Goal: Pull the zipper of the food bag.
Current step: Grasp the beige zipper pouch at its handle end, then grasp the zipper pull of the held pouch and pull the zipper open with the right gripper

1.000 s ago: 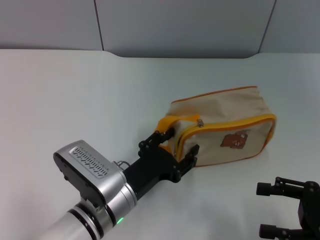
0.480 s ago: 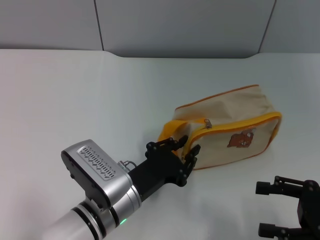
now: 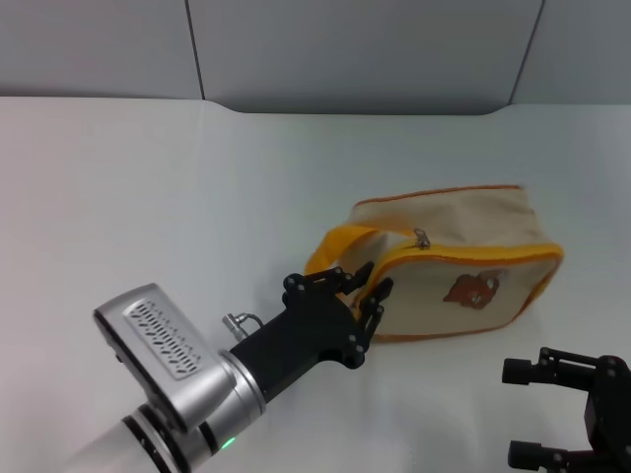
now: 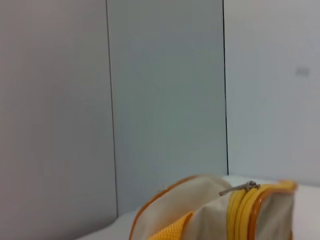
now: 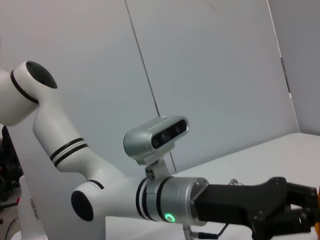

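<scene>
The food bag [image 3: 463,241] is a beige pouch with orange-yellow piping and a brown bear picture, lying on the white table [image 3: 148,177] at centre right. Its orange strap [image 3: 335,246] loops at its left end. The zipper [image 3: 422,238], a small silvery tab, sits on the top track near that end; it also shows in the left wrist view [image 4: 240,188]. My left gripper [image 3: 375,279] has its black fingers pinched on the bag's left end, just below the strap. My right gripper [image 3: 527,414] is open and parked at the table's front right.
A grey panelled wall [image 3: 345,49] runs behind the table. The left arm's silver wrist housing [image 3: 163,340] lies low over the front left of the table. The right wrist view shows the left arm [image 5: 165,200] stretched across.
The left gripper's fingers have closed from wide apart onto the bag's left end. The bag has turned slightly. The right arm has not moved.
</scene>
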Robot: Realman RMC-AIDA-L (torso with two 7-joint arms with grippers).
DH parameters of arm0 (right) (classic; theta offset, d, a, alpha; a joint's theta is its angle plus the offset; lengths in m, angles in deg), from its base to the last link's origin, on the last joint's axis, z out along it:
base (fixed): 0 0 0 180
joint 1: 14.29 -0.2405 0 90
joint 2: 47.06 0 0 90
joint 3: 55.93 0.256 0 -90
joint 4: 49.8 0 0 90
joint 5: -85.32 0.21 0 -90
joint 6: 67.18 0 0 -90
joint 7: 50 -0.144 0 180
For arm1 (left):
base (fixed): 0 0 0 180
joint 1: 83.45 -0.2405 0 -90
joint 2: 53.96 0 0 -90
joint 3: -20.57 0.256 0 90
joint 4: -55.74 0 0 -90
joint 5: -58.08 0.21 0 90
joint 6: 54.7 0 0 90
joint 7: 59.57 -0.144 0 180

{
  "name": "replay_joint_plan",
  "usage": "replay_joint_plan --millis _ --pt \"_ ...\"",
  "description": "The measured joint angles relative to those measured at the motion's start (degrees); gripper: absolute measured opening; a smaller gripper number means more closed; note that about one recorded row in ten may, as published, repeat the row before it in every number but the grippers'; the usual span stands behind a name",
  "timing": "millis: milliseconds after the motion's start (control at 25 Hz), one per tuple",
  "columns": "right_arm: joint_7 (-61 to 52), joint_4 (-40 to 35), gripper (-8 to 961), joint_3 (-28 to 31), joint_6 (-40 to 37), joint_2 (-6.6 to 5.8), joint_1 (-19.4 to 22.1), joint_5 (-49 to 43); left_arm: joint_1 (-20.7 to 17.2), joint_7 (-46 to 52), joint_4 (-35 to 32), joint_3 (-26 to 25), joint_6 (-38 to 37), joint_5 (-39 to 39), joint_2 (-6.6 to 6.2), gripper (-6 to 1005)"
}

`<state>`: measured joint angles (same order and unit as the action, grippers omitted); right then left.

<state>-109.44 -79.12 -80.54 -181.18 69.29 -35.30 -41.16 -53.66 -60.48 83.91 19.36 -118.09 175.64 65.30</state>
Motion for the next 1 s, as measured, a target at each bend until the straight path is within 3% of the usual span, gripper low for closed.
replay_joint_plan --millis 280,400,440,480,520,560,680,840,880,920,1000 --pt "0.5 0.1 828 0.7 -0.3 0.31 0.2 0.9 -0.5 0.8 -2.1 0.1 -5.0 2.2 -0.33 168" --pt "4.2 0.9 828 4.0 -0.5 0.87 1.2 6.4 -1.1 2.4 -8.6 -0.4 -14.2 5.9 -0.68 153" --pt "5.9 1.4 828 5.1 -0.4 1.14 1.7 8.6 -1.1 2.4 -8.6 -0.4 -14.2 5.9 -0.68 141" --pt "8.2 2.2 828 6.3 0.0 1.57 2.3 11.0 -0.8 5.9 -13.4 -0.3 -18.9 6.2 -0.74 129" --pt "8.2 2.2 828 6.3 0.0 1.57 2.3 11.0 -0.8 5.9 -13.4 -0.3 -18.9 6.2 -0.74 117" --pt "13.7 5.0 828 9.9 1.7 2.43 3.3 16.6 0.0 9.9 -17.6 -0.1 -22.0 6.2 -0.64 106" --pt "22.9 11.0 828 14.6 4.6 3.06 3.8 23.4 1.7 15.2 -22.4 1.0 -24.4 6.4 -0.56 70" --pt "34.3 17.6 828 15.8 5.4 3.15 3.5 25.7 2.6 17.1 -26.5 2.1 -28.2 7.2 -0.62 65" --pt "45.7 22.7 828 15.7 5.9 3.21 2.7 25.7 3.1 18.5 -28.9 2.2 -30.3 7.5 -0.55 64" --pt "45.7 22.7 828 15.7 5.9 3.21 2.7 25.7 3.1 18.5 -28.9 2.2 -30.3 7.5 -0.55 62" --pt "57.8 28.1 828 15.5 7.2 3.35 1.8 25.5 3.5 19.4 -30.0 2.2 -31.3 7.5 -0.53 60"
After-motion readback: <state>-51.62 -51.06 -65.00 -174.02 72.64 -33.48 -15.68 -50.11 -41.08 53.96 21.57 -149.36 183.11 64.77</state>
